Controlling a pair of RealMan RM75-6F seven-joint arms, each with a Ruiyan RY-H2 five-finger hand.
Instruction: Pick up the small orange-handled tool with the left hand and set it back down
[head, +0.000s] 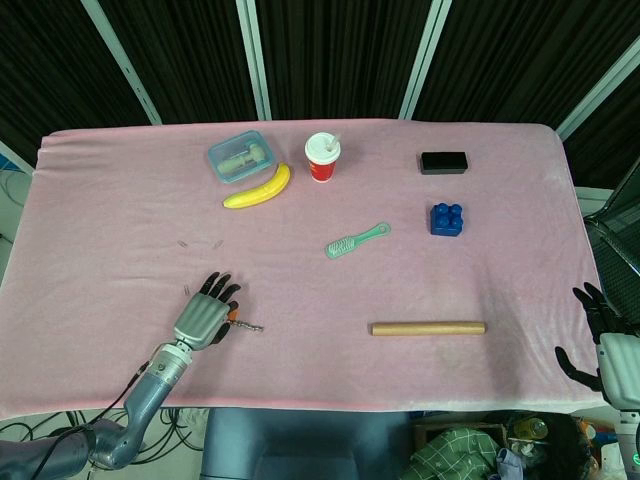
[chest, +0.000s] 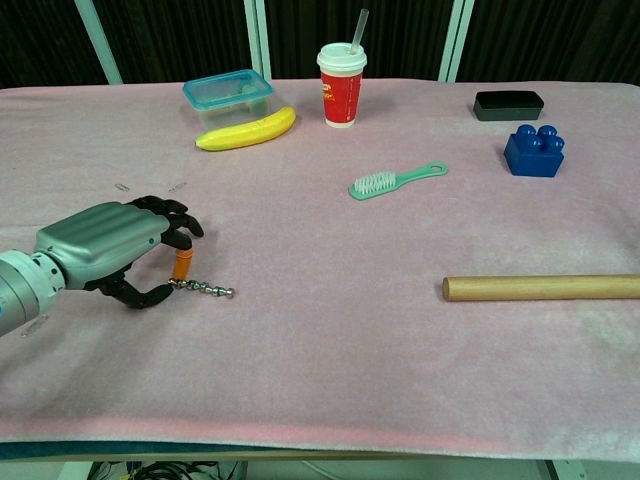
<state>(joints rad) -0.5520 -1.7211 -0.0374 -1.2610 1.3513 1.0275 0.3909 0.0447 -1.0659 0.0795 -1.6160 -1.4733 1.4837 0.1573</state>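
The small orange-handled tool (chest: 181, 265) lies on the pink cloth at front left, its beaded metal shaft (chest: 206, 289) pointing right; in the head view the tool (head: 244, 323) shows beside the hand. My left hand (chest: 105, 250) is low over the cloth with its dark fingers curled over the orange handle and the thumb (chest: 150, 296) underneath, its tip reaching the shaft's root. The handle stands between fingers and thumb, and the tool still rests on the cloth. In the head view the left hand (head: 203, 317) covers most of the handle. My right hand (head: 603, 335) hangs off the table's right edge, fingers spread.
A wooden rod (chest: 545, 287) lies front right. A green brush (chest: 396, 181) is mid-table. Further back are a banana (chest: 246, 129), a lidded blue container (chest: 228, 92), a red cup with straw (chest: 341, 83), a blue block (chest: 534, 151) and a black box (chest: 509, 104).
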